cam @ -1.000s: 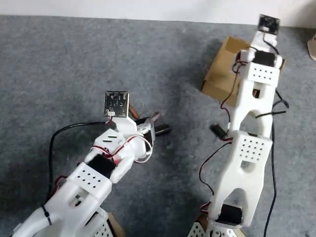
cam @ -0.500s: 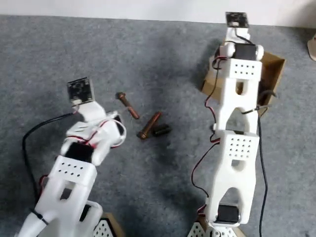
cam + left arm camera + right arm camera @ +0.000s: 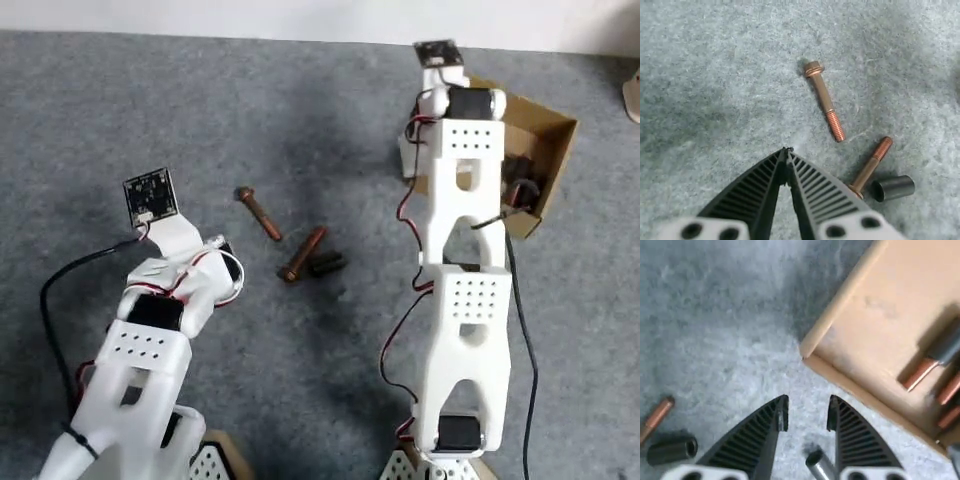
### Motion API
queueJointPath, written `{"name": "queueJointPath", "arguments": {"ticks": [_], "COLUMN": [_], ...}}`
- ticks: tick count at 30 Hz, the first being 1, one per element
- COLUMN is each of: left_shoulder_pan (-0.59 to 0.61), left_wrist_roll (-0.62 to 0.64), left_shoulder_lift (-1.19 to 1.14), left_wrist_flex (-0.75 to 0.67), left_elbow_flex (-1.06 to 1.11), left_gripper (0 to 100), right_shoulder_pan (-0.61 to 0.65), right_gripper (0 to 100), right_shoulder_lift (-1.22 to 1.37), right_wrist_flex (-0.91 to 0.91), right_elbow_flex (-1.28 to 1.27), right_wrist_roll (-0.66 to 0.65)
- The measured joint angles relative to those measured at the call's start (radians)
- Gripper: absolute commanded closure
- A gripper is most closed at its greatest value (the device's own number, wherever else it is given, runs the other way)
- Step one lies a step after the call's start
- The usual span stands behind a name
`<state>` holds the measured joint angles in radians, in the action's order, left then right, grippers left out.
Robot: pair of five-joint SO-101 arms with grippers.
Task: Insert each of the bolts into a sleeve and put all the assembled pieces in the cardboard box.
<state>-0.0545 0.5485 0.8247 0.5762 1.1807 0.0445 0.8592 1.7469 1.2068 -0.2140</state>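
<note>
Left jaws pinched shut, tips touching, nothing between them. Just ahead of those tips, a copper bolt [image 3: 824, 100] flat on the grey counter [image 3: 715, 60], threaded end toward the tips, head away. Off to one side, nearer the jaws' base, a second bolt [image 3: 870, 167] with a black sleeve [image 3: 894, 188] just beside its head, the two not yet mated.

Right jaws parted a little, empty. Close by their base, the end of what looks like a grey sleeve [image 3: 819, 464], cut off at the edge. Beyond the tips, the near corner of the cardboard box [image 3: 840, 375], with assembled pieces [image 3: 927, 365] lying inside.

Judged step: between pieces, with some in the box and two bolts loose on the counter. Next, probably: open the left jaws, lower them across the shank of the nearest bolt, close and lift it level. Then bring the right jaws onto a sleeve, bore turned toward the bolt's threaded end. Calls for close alignment. Round parts, so apt to roll if nudged.

Hard to make out: the number of pieces in the box, blurred from the wrist and partly under the right arm from above. Also uncertain whether the grey stub by the right jaws is truly a sleeve.
</note>
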Motion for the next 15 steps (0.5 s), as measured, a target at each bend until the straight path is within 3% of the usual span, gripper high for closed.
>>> {"name": "queueJointPath", "arguments": {"ticks": [10, 15], "left_shoulder_pan": [0.000, 0.000], "left_wrist_roll": [0.000, 0.000], "left_shoulder_lift": [0.000, 0.000], "left_wrist_flex": [0.000, 0.000], "left_elbow_flex": [0.000, 0.000], "left_gripper": [99, 99], "right_shoulder_pan": [-0.052, -0.089], "right_gripper": [87.5, 87.5], "right_shoulder_lift": [-0.354, -0.417], "right_wrist_flex": [-0.006, -0.100], "right_elbow_flex": [-0.462, -0.669], "right_wrist_roll": [-0.115, -0.221]}}
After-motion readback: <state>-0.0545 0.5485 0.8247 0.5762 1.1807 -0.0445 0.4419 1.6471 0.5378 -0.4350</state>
